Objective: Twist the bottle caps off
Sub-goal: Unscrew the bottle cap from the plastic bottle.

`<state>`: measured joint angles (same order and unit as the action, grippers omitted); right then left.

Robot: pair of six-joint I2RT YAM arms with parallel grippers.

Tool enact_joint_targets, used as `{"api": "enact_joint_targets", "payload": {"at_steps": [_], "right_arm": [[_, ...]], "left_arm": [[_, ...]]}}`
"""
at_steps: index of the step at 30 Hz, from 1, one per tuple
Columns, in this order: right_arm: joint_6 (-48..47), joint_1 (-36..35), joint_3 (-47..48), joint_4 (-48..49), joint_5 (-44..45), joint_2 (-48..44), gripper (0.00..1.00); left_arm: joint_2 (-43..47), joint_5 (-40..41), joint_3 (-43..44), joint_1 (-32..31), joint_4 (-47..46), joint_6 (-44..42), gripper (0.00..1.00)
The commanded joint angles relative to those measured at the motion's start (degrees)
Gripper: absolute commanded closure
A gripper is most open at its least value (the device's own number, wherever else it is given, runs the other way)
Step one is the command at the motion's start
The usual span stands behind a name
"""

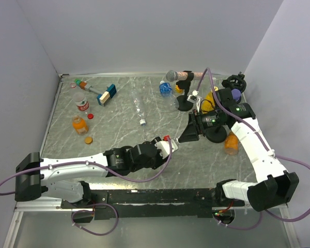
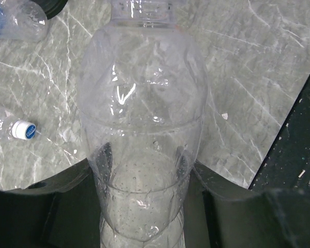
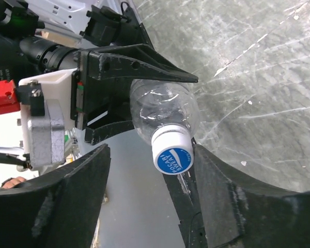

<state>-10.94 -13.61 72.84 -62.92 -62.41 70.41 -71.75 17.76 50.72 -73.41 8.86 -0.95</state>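
Note:
My left gripper (image 1: 169, 145) is shut on a clear bottle (image 2: 143, 98) and holds it off the table, neck pointing at the right arm. In the left wrist view the black fingers (image 2: 67, 199) press on both sides of the bottle's body. The bottle's white cap (image 3: 172, 152), with a blue printed top, sits between the jaws of my right gripper (image 3: 144, 173). Those jaws stand wide open. The cap is close against the right finger (image 3: 217, 199), with a wide gap on the other side. In the top view my right gripper (image 1: 189, 133) faces the left one.
At the left stand a squat orange bottle (image 1: 79, 124), a red-labelled clear bottle (image 1: 81, 104), a loose red cap (image 1: 90, 115), an orange cap (image 1: 88, 139) and a blue-and-tan block (image 1: 107, 95). A small clear capped bottle (image 1: 140, 112) lies mid-table. A blue-labelled bottle (image 1: 166, 89), a pinkish microphone with a grey head (image 1: 171, 75) and an orange bottle (image 1: 231, 143) crowd the right.

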Motion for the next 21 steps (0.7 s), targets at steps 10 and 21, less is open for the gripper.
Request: {"api": "enact_joint_targets", "payload": {"at_steps": [10, 21], "right_arm": [[-0.66, 0.16, 2.39, -2.21, -2.19, 1.57, 0.66], [-19.18, -4.05, 5.65, -5.82, -4.12, -0.27, 0.91]], "left_arm": [[1.17, 1.84, 2.19, -0.51, -2.97, -0.19, 0.84], [9.07, -21.06, -5.00, 5.19, -8.42, 4.20, 0.83]]}}
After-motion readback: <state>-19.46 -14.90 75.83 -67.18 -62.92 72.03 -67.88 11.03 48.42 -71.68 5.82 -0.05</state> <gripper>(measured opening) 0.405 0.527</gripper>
